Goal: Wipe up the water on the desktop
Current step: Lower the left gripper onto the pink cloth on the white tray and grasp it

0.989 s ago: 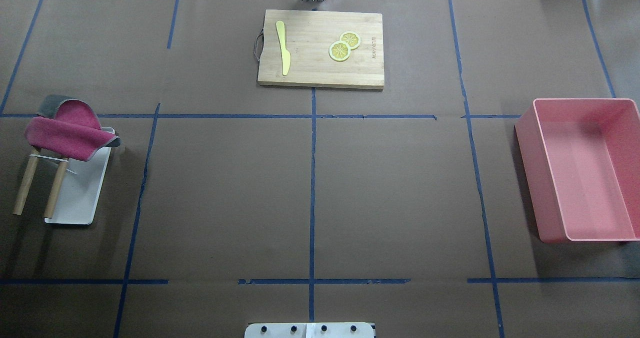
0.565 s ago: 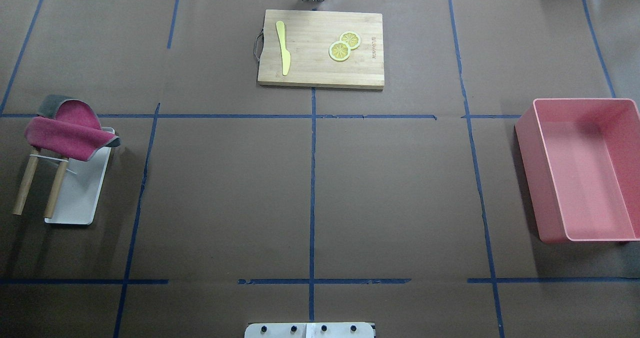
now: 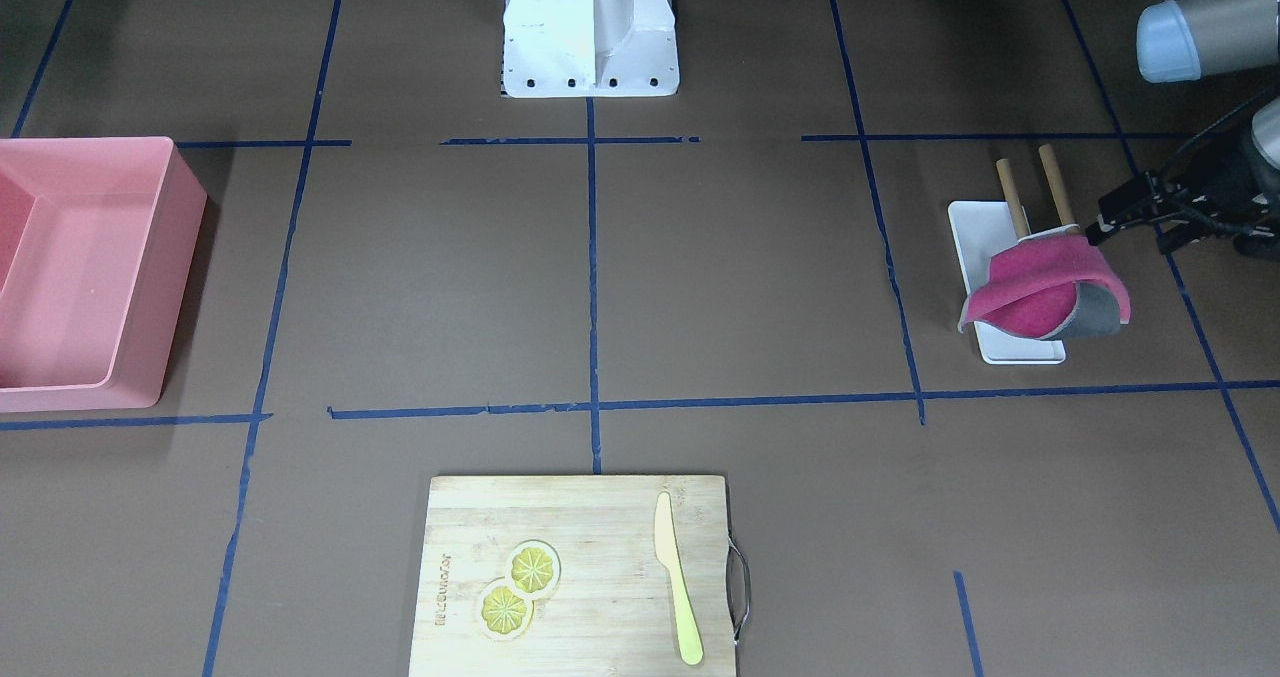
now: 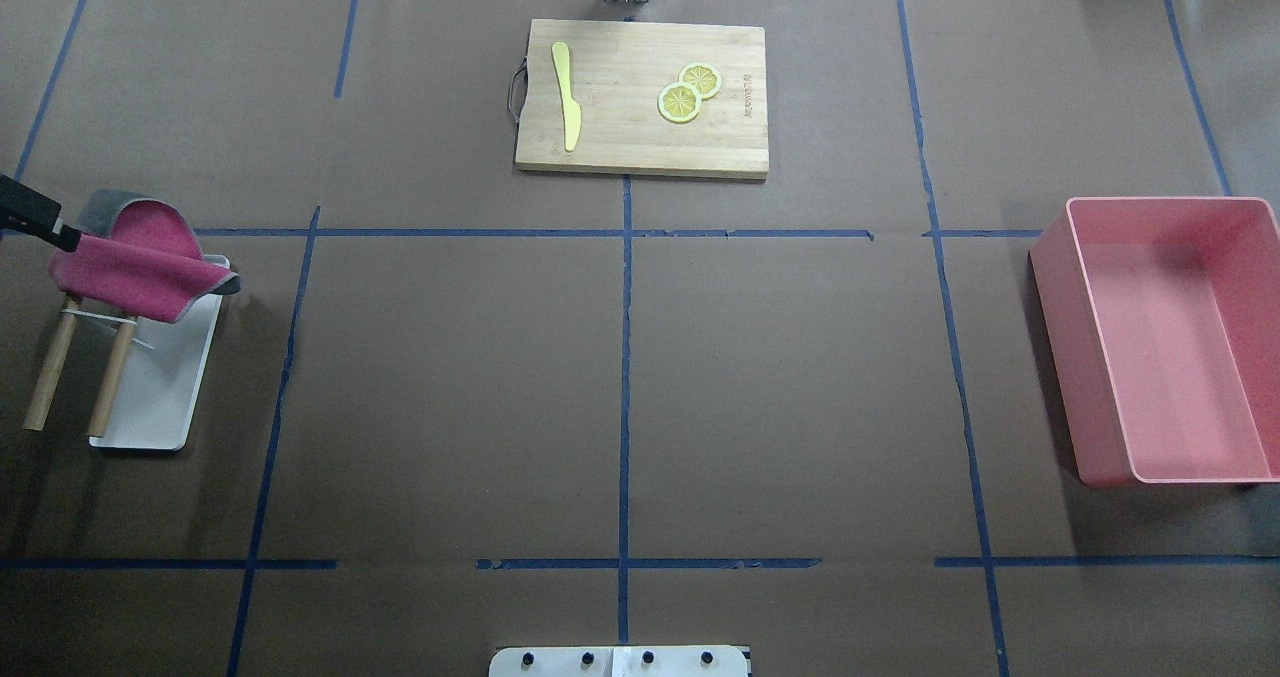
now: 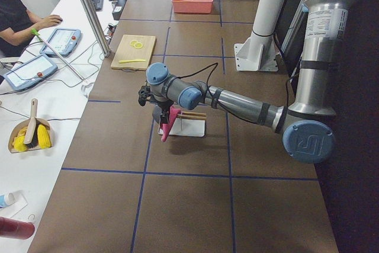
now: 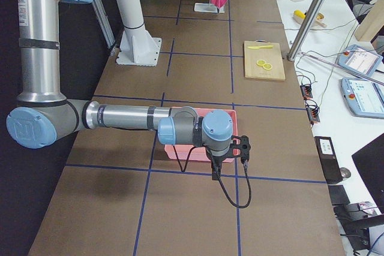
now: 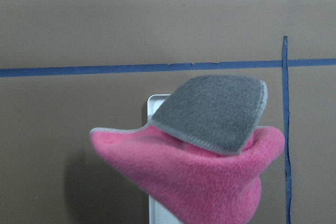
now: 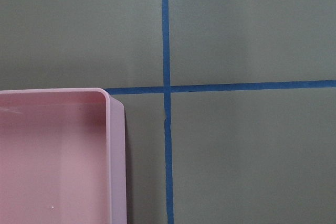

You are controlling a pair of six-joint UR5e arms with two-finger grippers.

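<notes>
One pink cloth (image 3: 1035, 287) above white tray (image 3: 975, 232)

- Bright, even light falls from above on the matte desktop (image 4: 450, 407), which reads flat and uniform.
- The pink bin (image 4: 1060, 357) throws a soft shadow along its left and near sides in the overhead view.
- The left wrist view is slightly soft on the close pink-and-grey cloth (image 7: 210, 150), with a dim shadow under it.
- The right wrist view has a greenish cast.
- The strip beyond the table's far edge is blown out white.
</notes>
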